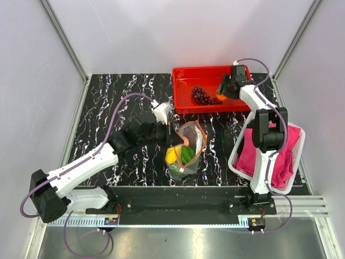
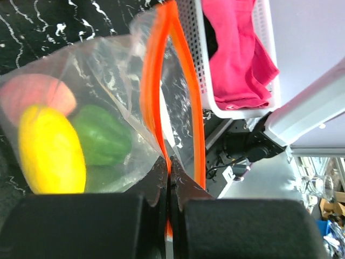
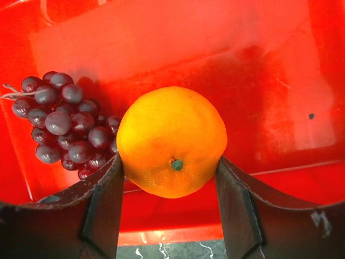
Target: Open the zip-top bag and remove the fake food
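The zip-top bag (image 1: 190,147) stands open at the table's middle, its orange zip strip (image 2: 157,81) spread apart. My left gripper (image 1: 173,139) (image 2: 171,163) is shut on one side of the strip. Inside the bag lie a yellow fruit (image 2: 51,148), a green pepper (image 2: 102,135) and a pinkish piece (image 2: 35,94). My right gripper (image 1: 222,89) (image 3: 170,162) is partly open around the orange ball (image 3: 172,141) and holds it over the red tray (image 1: 186,75). The purple grape bunch (image 1: 202,96) (image 3: 64,127) lies in the tray, left of the ball.
A white basket (image 1: 237,156) of pink cloths (image 2: 237,54) stands at the right, beside the right arm. The red tray (image 3: 269,65) sits at the table's far edge. The enclosure walls rise close on both sides.
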You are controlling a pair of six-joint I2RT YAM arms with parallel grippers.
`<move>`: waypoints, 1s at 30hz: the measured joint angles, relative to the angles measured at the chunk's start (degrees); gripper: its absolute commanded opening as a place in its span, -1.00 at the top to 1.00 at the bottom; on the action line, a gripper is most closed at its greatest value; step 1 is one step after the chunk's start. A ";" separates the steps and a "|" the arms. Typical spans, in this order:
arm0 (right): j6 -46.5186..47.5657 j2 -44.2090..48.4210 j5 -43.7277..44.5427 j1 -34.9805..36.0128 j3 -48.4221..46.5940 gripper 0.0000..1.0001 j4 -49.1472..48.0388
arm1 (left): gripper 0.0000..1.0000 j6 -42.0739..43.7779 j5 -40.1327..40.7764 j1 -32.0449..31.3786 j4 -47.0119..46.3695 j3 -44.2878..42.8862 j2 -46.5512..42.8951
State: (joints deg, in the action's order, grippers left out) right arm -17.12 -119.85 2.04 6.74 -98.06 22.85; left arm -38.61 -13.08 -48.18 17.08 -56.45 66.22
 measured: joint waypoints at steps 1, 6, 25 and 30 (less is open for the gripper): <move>-0.07 -0.26 -0.15 0.02 -0.33 -0.42 0.04 | 1.00 -0.13 -0.26 0.00 -0.17 0.00 0.00; -1.18 -1.86 -0.72 0.02 -3.98 -0.71 4.02 | 1.00 -0.76 -1.77 0.00 -0.87 0.02 0.76; -8.70 41.53 -5.11 16.83 23.74 -0.74 10.80 | 1.00 -2.40 -2.75 0.00 -2.67 0.02 4.76; -9.94 56.87 -6.99 24.26 32.70 -0.58 10.60 | 1.00 -3.34 -1.64 0.00 -2.80 0.02 4.76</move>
State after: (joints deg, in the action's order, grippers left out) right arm -27.07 -62.98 -4.95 31.00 -65.36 33.45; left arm -41.95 -14.72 -48.18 14.28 -56.42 70.98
